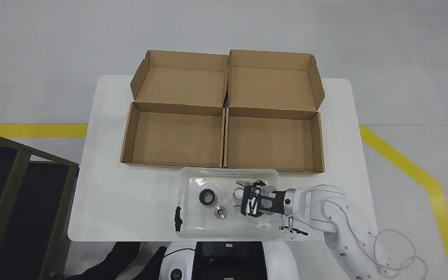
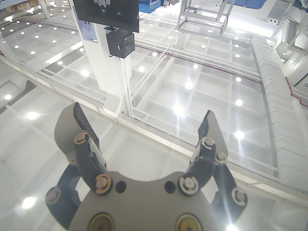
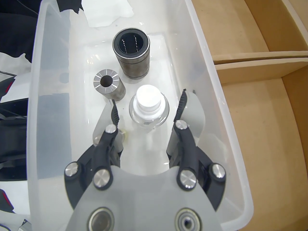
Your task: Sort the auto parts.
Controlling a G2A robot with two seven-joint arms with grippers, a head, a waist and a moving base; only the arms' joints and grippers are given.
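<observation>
Your left gripper (image 2: 142,110) is released, with nothing between its fingers. In the clear bin (image 1: 185,183) at the near table edge you find, from the left, the black-lined bearing (image 3: 131,54), the slotted metal cylinder (image 3: 109,85), then the white-capped part (image 3: 147,111). The right gripper (image 3: 149,97) hangs spread around this part, one finger on each side, both apart from it. A yellowish piece (image 3: 124,134) behind one finger is mostly hidden.

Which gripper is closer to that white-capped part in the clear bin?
Right. The right gripper has open fingers flanking the white-capped part; the left gripper points up at the ceiling.
</observation>
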